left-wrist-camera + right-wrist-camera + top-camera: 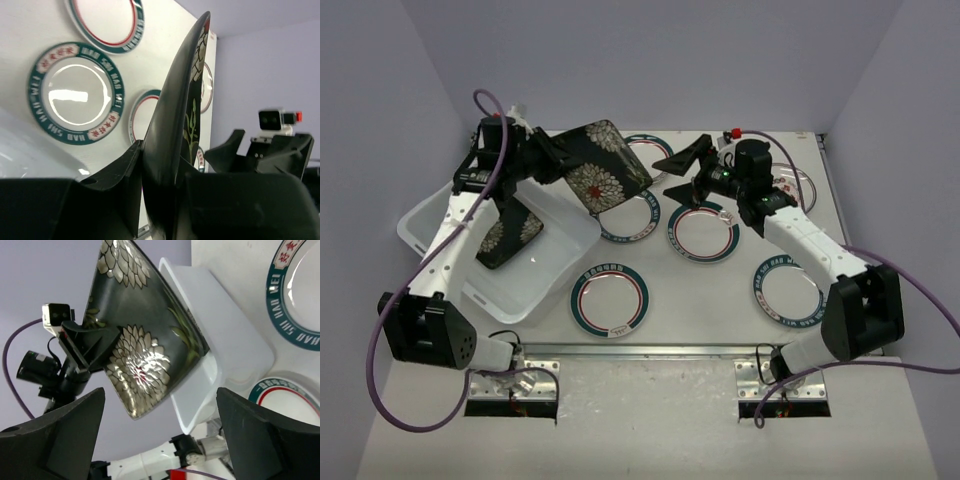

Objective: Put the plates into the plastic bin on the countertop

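Observation:
My left gripper (556,160) is shut on the edge of a square black plate with white flowers (605,165) and holds it tilted in the air above the right rim of the plastic bin (440,215). The left wrist view shows this plate (180,100) edge-on between the jaws of the left gripper (165,175). A second black flowered plate (510,235) lies inside the bin. My right gripper (678,175) is open and empty, just right of the held plate. The right wrist view shows the plate (140,340) and the bin (220,340) beyond the right gripper (162,440).
Round white plates with teal rims lie on the countertop (720,320): one at the front centre (610,298), one in the middle (703,230), one at the right (788,290). Others (632,222) (652,150) are partly hidden under the held plate. A metal rail (650,350) runs along the front.

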